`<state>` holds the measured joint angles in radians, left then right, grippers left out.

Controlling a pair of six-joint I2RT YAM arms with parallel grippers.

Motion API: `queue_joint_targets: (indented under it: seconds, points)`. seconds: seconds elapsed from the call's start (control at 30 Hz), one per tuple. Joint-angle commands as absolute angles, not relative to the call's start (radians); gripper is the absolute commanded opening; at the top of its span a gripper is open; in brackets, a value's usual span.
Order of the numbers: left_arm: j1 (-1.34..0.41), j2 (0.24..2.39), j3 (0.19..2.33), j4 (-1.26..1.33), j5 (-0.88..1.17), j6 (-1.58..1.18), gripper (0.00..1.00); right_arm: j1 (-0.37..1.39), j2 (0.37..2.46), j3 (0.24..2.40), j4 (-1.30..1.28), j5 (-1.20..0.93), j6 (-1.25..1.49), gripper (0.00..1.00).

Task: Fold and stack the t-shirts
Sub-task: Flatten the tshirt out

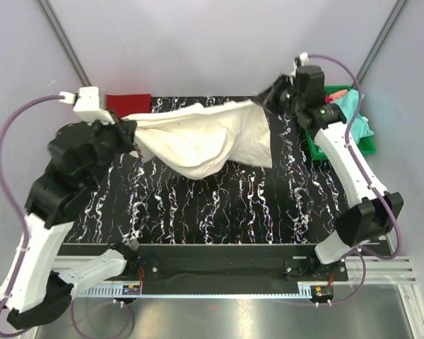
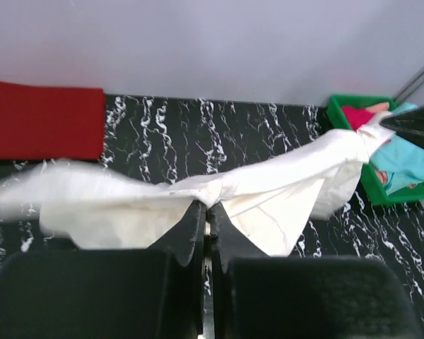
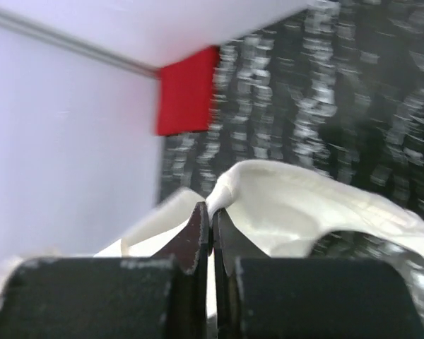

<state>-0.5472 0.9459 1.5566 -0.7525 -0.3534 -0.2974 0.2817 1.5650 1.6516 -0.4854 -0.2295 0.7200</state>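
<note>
Cream shirt (image 1: 205, 141) is stretched over the table (image 1: 198, 212) near its far edge, left hand (image 2: 206, 209) and right hand (image 3: 212, 212) each clamped on it. Red shirt (image 1: 129, 103) lies folded at far-left corner.

Bright, even light; both wrist views show motion blur.

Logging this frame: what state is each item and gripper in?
cream-white t-shirt: unfolded, held between both grippers.
red t-shirt: folded flat on table.
teal t-shirt: crumpled in green tray.
crimson t-shirt: bunched in green tray, mostly hidden.
left gripper: shut on cream-white t-shirt.
right gripper: shut on cream-white t-shirt.
</note>
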Motion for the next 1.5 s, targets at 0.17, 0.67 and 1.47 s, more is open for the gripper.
queue_joint_targets:
  seconds: [0.17,0.67,1.47]
  points:
    - [-0.531,0.776,1.871,-0.822,-0.414,-0.195,0.00,0.452,1.987,2.407,-0.383,-0.344,0.891,0.00]
    - [-0.557,0.746,1.253,-0.424,0.147,-0.547,0.00,0.240,1.648,1.720,-0.164,-0.342,0.902,0.00]
    - [-0.580,1.089,1.024,-0.626,0.180,-0.534,0.83,0.248,1.550,1.236,-0.698,-0.261,0.492,0.59]
